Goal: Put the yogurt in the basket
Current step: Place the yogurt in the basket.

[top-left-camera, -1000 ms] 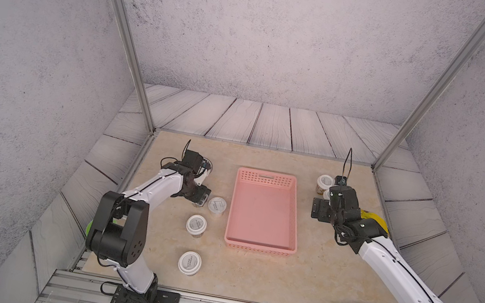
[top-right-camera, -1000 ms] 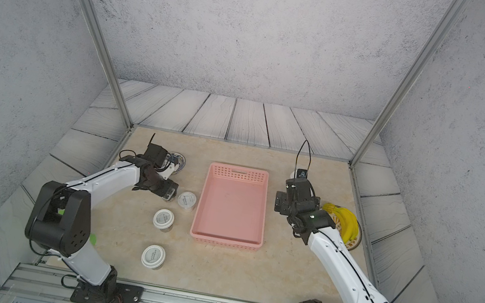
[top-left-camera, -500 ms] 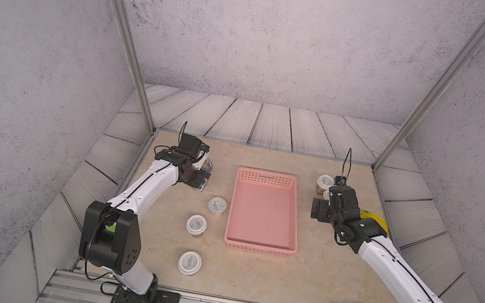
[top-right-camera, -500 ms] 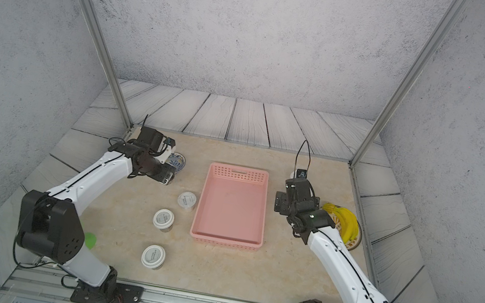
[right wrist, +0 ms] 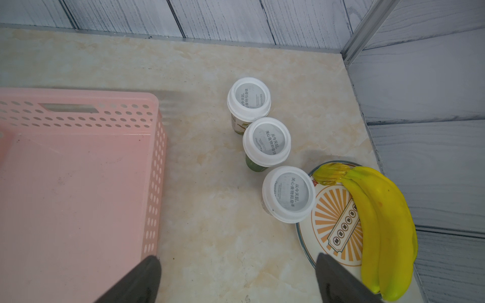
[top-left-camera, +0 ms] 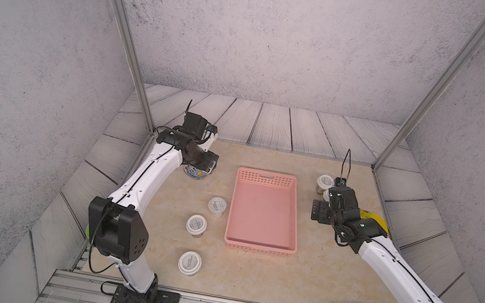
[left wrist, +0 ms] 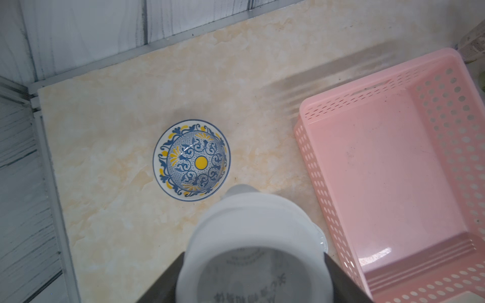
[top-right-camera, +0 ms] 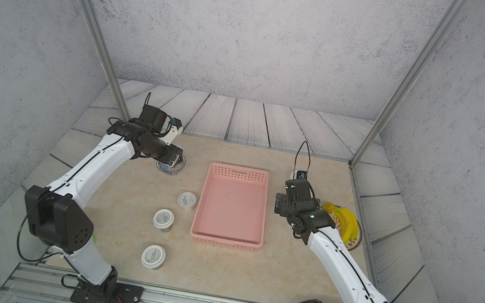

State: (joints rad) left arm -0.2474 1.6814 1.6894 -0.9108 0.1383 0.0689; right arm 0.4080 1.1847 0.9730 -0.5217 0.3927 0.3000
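Observation:
My left gripper (left wrist: pixel 254 278) is shut on a yogurt cup (left wrist: pixel 252 236), its white lid filling the space between the black fingers (left wrist: pixel 162 283). In both top views this gripper (top-left-camera: pixel 208 166) (top-right-camera: pixel 176 162) hangs over the blue-patterned bowl, left of the pink basket (top-left-camera: pixel 261 216) (top-right-camera: pixel 233 204). Three yogurt cups (top-left-camera: pixel 217 205) (top-left-camera: pixel 196 224) (top-left-camera: pixel 189 262) stand on the table left of the basket. My right gripper (right wrist: pixel 236 258) (top-left-camera: pixel 321 211) is open and holds nothing. It hovers right of the basket, short of three more cups (right wrist: pixel 248 99) (right wrist: pixel 267 141) (right wrist: pixel 288 194) standing in a row.
The blue-patterned bowl (left wrist: pixel 191 160) sits on the table near the back left corner. A round plate (right wrist: pixel 328 223) with bananas (right wrist: pixel 380 210) lies by the right wall, and the nearest cup stands against its rim. Metal frame posts and wall panels close in the table.
My left gripper has narrowed onto the yogurt cup and moved back and up over the bowl. The right arm has not moved.

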